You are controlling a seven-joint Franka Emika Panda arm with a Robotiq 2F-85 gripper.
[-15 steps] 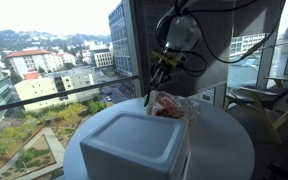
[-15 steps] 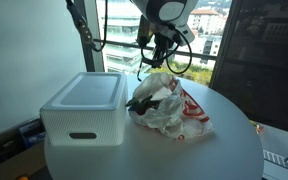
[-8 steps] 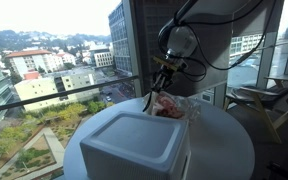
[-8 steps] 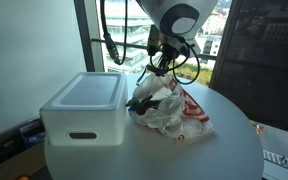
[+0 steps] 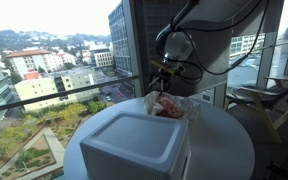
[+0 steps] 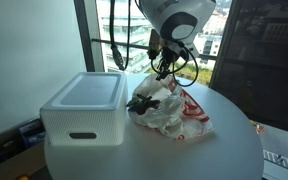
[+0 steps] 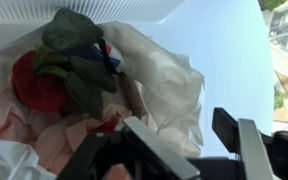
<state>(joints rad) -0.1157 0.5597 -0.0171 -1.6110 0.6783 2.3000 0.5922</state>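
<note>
Plastic bag [image 6: 179, 112], fingers [image 7: 252, 150] above (parted), wrist [image 6: 179, 20] tilted

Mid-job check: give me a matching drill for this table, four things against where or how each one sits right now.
Things:
1. box
2. plastic bag
3. gripper
4. red flower

States:
A. hovering above the bag, jaws apart
B. white, closed, beside the bag
C. tucked in the bag's mouth
D. crumpled on the table, red print

Pairs: 1-B; 2-D; 3-A; 4-C
</note>
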